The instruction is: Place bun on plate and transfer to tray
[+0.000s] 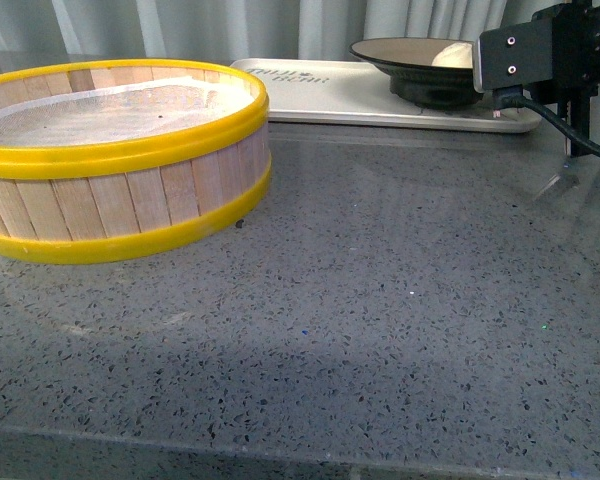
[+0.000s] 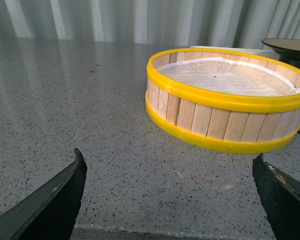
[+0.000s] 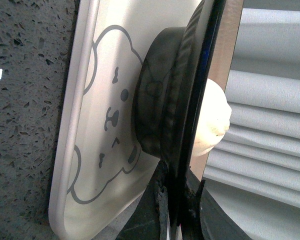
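Observation:
The white bun lies in the beige, black-rimmed plate, whose black foot rests on the cream tray at the back right. My right gripper is shut on the plate's rim; in its wrist view the bun shows beyond the rim, and the plate's foot sits against the tray's bear drawing. In the front view only the right arm's black housing shows. My left gripper is open over bare counter, short of the steamer basket.
A yellow-rimmed wooden steamer basket with white cloth inside stands at the left; it also shows in the left wrist view. The speckled grey counter spreads in front. A black cable hangs from the right arm. Grey curtains hang behind.

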